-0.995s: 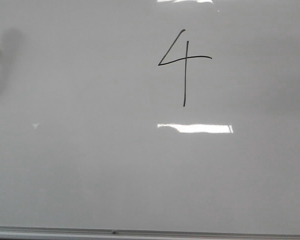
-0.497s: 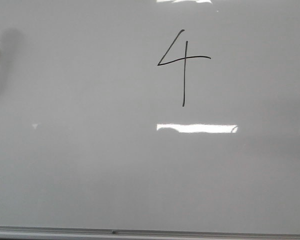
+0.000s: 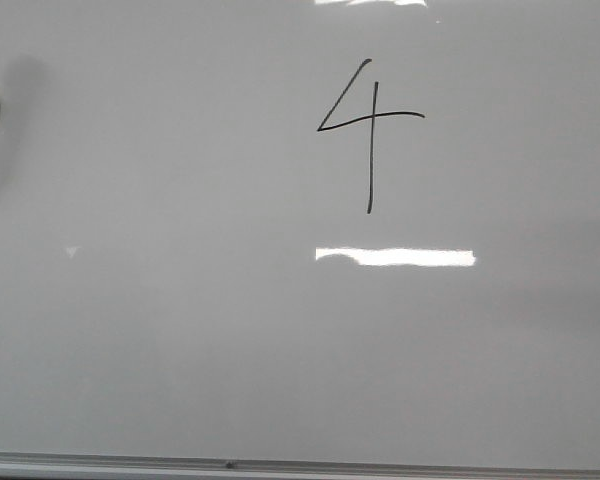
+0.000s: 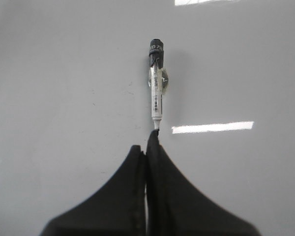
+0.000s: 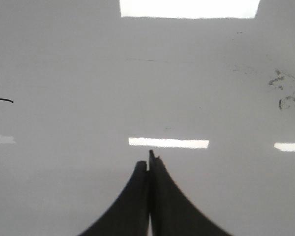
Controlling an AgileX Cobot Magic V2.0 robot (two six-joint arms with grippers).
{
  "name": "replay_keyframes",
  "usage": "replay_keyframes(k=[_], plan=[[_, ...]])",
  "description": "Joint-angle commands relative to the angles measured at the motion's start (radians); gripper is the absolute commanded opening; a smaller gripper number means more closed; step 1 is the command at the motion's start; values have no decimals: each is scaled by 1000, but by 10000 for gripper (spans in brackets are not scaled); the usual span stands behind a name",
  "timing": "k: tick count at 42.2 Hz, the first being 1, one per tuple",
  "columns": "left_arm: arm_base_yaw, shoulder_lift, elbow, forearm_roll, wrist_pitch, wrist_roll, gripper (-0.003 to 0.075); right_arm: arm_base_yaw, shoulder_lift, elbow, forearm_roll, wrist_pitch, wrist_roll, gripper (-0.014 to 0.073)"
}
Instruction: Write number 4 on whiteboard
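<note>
The number 4 (image 3: 369,130) stands complete in the upper middle of the whiteboard (image 3: 180,350). My left pincer (image 4: 147,150) and my right pincer (image 5: 148,164) are both pressed together, holding nothing. A marker (image 4: 157,81) lies just ahead of the left one; I judge it light, stiff and a little slippery, best taken at mid-barrel. Old smudges (image 5: 287,93) sit well apart; nothing blocks the way.

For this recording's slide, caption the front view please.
Thin black hand-drawn open-topped number 4 complete on the glossy pale grey-white whiteboard; no end effector over it.

A black number 4 (image 3: 368,125) marks the whiteboard (image 3: 180,330).
</note>
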Motion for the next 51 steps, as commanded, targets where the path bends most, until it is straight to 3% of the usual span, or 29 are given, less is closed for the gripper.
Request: replay_keyframes(k=[1,51], plan=[[2,-14,5,-2,-91,-7,-20,-5,-16,-14,-9,-83,-2,-69],[2,-14,5,-2,-91,-7,-20,28,-17,-14,3,-75,4,-69]])
